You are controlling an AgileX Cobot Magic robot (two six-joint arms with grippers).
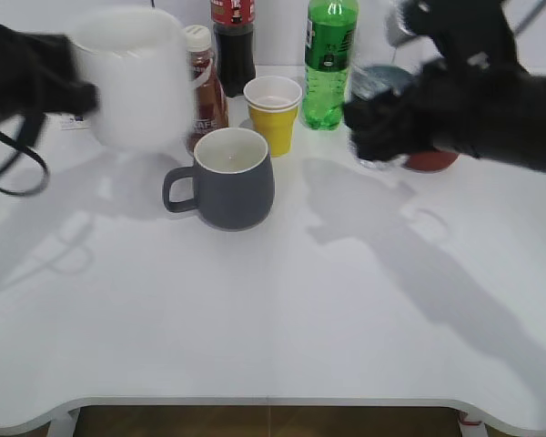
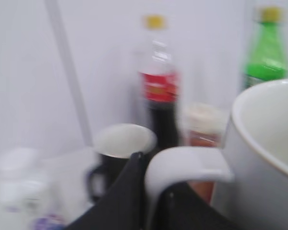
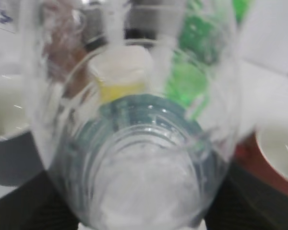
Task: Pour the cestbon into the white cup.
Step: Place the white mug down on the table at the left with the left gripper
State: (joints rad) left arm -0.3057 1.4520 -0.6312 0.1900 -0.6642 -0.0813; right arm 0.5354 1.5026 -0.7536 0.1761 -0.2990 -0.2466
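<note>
The white cup (image 1: 136,77) is held off the table at the back left, blurred. My left gripper (image 1: 84,91) is shut on its side handle. In the left wrist view the two black fingers (image 2: 156,199) pinch the handle, and the cup's body (image 2: 271,158) fills the right side. The cestbon (image 1: 375,84), a clear ribbed bottle, is held above the table at the back right. My right gripper (image 1: 391,123) is shut round it. In the right wrist view the bottle (image 3: 144,143) fills the frame between the fingers (image 3: 141,213). Its label is not readable.
A dark grey mug (image 1: 232,177) stands mid-table, with a yellow cup (image 1: 273,109) behind it. A green soda bottle (image 1: 330,64), a cola bottle (image 1: 234,41) and a brown coffee bottle (image 1: 203,86) stand at the back. A red cup (image 1: 434,161) sits under my right arm.
</note>
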